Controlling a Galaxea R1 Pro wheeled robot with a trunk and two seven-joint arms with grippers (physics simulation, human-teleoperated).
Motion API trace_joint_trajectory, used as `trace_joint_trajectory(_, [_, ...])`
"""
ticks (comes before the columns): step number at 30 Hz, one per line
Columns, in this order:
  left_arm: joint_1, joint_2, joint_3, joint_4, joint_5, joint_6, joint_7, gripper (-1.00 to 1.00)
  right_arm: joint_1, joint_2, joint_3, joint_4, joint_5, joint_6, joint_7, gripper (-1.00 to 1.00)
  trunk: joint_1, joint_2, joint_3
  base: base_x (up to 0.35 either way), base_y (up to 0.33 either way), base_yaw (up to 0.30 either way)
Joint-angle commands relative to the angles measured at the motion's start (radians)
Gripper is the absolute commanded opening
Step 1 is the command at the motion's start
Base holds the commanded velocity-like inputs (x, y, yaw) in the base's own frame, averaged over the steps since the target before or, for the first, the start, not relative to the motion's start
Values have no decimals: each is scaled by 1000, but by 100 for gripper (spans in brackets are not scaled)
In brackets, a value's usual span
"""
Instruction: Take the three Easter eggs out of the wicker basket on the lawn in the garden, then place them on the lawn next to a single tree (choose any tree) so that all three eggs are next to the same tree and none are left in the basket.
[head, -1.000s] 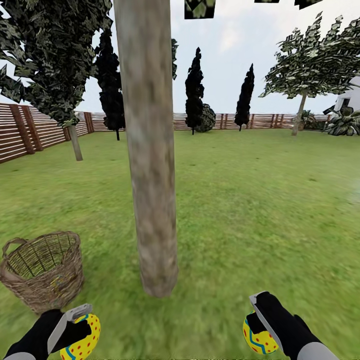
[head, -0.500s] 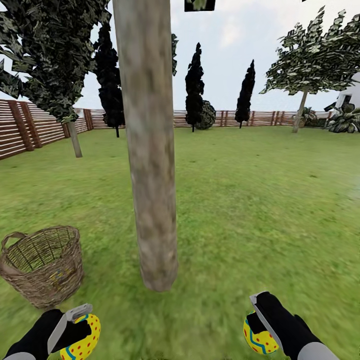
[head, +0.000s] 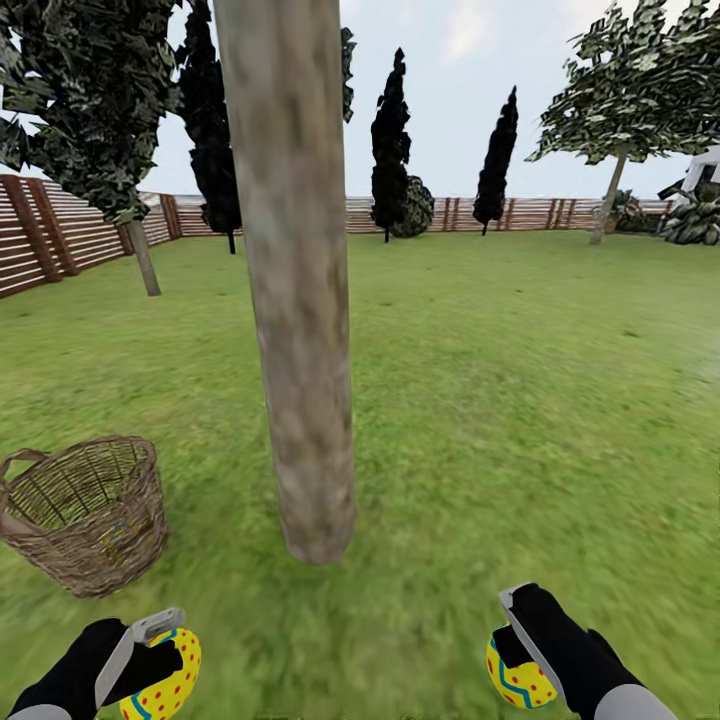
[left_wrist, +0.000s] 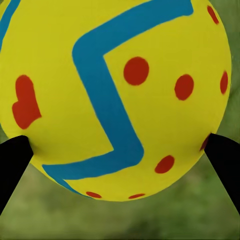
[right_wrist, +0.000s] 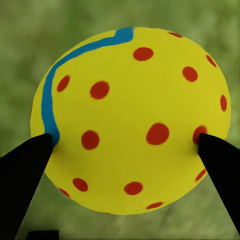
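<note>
Each of my grippers holds a yellow Easter egg with blue zigzag and red dots. The left gripper is shut on one egg at the bottom left; that egg sits between the black fingers in the left wrist view. The right gripper is shut on another egg; this egg shows between its fingers in the right wrist view. The thick grey-brown tree trunk rises from the lawn just ahead. The wicker basket stands on the grass to its left, with a hint of colour inside.
A brown slatted fence runs along the left and far side. Dark cypresses and a round bush stand at the back, another leafy tree at far right, one more tree at left. Open grass lies right of the trunk.
The view has shifted: trunk and basket sit a little higher in the picture, so the camera moved. Both grippers keep their eggs in the same place in the view.
</note>
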Motion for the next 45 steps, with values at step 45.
trace_joint_trajectory(45, [-1, 0, 4, -3, 7, 7, -2, -100, -1, -3, 5, 0, -6, 5, -3, -100, 20, -11, -175, 0, 0, 0])
